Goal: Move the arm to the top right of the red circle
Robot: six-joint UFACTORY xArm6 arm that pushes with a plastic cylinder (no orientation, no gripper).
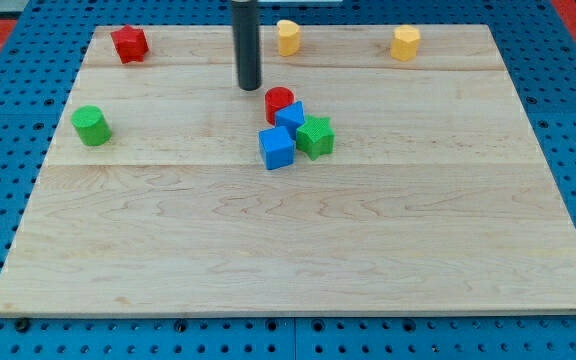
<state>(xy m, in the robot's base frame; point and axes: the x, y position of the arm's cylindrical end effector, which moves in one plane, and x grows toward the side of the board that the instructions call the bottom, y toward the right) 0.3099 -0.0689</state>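
The red circle (279,101) is a short red cylinder just above the board's middle. It touches a small blue block (291,116) at its lower right. My tip (249,87) is the lower end of the dark rod, just to the upper left of the red circle, a small gap apart from it.
A blue cube (277,147) and a green star (315,136) crowd below the red circle. A red star (128,43) sits at top left, a green cylinder (91,125) at left, two yellow blocks (288,36) (405,42) along the top of the wooden board (298,250).
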